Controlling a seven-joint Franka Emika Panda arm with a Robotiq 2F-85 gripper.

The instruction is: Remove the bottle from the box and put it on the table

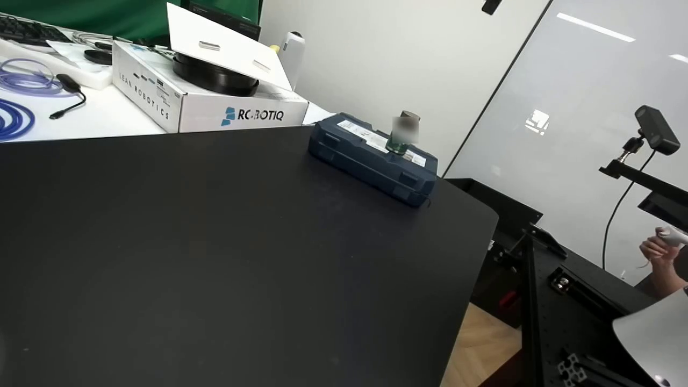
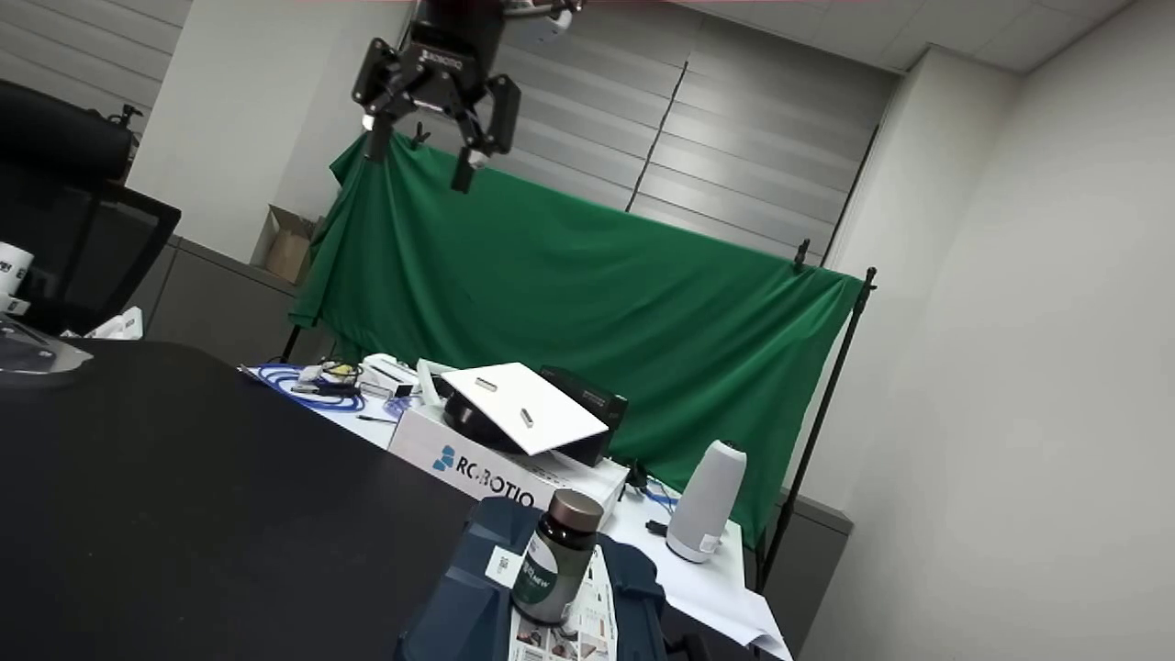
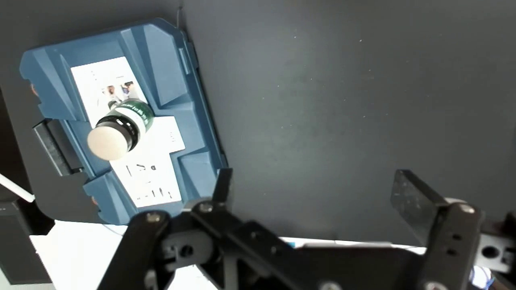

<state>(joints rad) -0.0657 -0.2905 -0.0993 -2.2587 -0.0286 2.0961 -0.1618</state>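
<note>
we see the gripper (image 2: pixel 419 158) hanging high over the table (image 1: pixel 242 258) — its fingers (image 3: pixel 415 205) point downward and stand wide apart.

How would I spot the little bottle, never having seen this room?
Find the large matte black table, then the low navy-blue plastic box on it. Upright on the box's white label stands the small dark bottle. Its brownish cap and green band set it apart from the white tapered device nearby.

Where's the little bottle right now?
In the wrist view, the bottle stands on the left, on top of the blue box, over its white label.
</note>
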